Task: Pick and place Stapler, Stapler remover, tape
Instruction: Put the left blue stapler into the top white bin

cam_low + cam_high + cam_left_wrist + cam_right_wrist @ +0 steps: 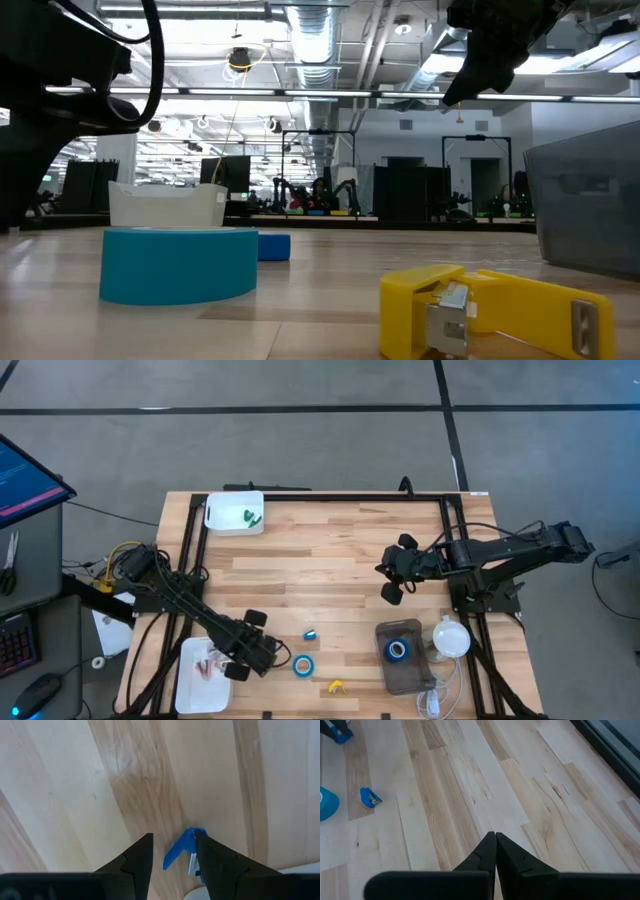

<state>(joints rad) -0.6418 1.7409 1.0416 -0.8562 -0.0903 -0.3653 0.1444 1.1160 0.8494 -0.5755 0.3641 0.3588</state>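
My left gripper (175, 837) points down near the table's near-left corner (262, 655), beside a white tray (190, 685). It is part open over a small blue stapler remover (181, 849) of plastic and metal. A blue tape roll (303, 665) lies flat on the wood just right of it. Another small blue tool (310, 633) lies a little farther back. A yellow stapler (495, 310) lies near the front edge. A second tape roll (398, 650) sits in a grey bin (405, 678). My right gripper (495, 836) hangs shut above the table's right half (388, 570), touching nothing. My left gripper reaches for the stapler remover with its two fingers apart, coming from above. The blue plastic body (189, 840) lies against one finger (210, 852), and a blue wing (170, 860) juts into the gap. Whether it is clear of the wood, I cannot tell.
A white tray (235, 515) holding green pieces stands at the far left. The near-left tray holds a reddish item (208, 665). A white round object (452, 637) with a cable lies right of the grey bin. Bare wood spans the table's middle.
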